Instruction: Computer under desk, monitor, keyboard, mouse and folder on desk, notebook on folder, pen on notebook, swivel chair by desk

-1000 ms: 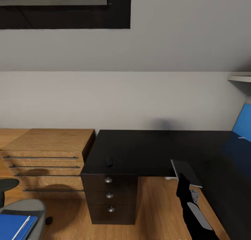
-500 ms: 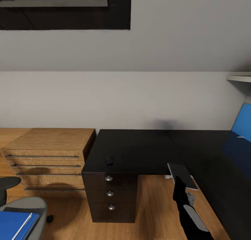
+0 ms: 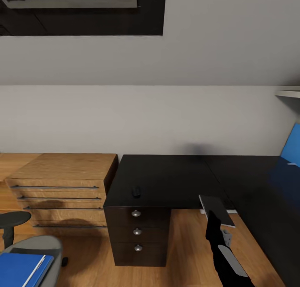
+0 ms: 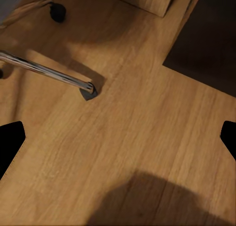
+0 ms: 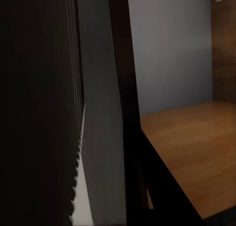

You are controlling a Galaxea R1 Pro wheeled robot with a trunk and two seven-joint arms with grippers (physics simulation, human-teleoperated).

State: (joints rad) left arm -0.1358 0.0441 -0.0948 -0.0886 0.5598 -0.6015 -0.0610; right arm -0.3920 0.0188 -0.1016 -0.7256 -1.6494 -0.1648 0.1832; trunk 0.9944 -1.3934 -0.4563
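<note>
My right gripper (image 3: 213, 216) is shut on the notebook (image 3: 216, 207), a dark grey square with white page edges, held at the front edge of the black desk (image 3: 175, 174) near its inner corner. Its wire spiral and grey cover (image 5: 98, 113) show close up in the right wrist view. The small black mouse (image 3: 136, 191) lies on the desk above the drawer unit (image 3: 137, 233). The blue folder (image 3: 21, 270) rests on the swivel chair (image 3: 39, 245) at the lower left. My left gripper (image 4: 118, 137) is open over the wooden floor, beside the chair's chrome leg (image 4: 46, 71).
A light wooden chest of drawers (image 3: 62, 187) stands against the desk's left side. A blue wall panel (image 3: 292, 147) is at the far right, with a shelf edge (image 3: 288, 93) above it. Wooden floor (image 3: 187, 245) lies between the drawer unit and my right arm.
The camera has shifted, sliding the whole scene slightly to the right. My right arm with the notebook has dropped a little lower in the view.
</note>
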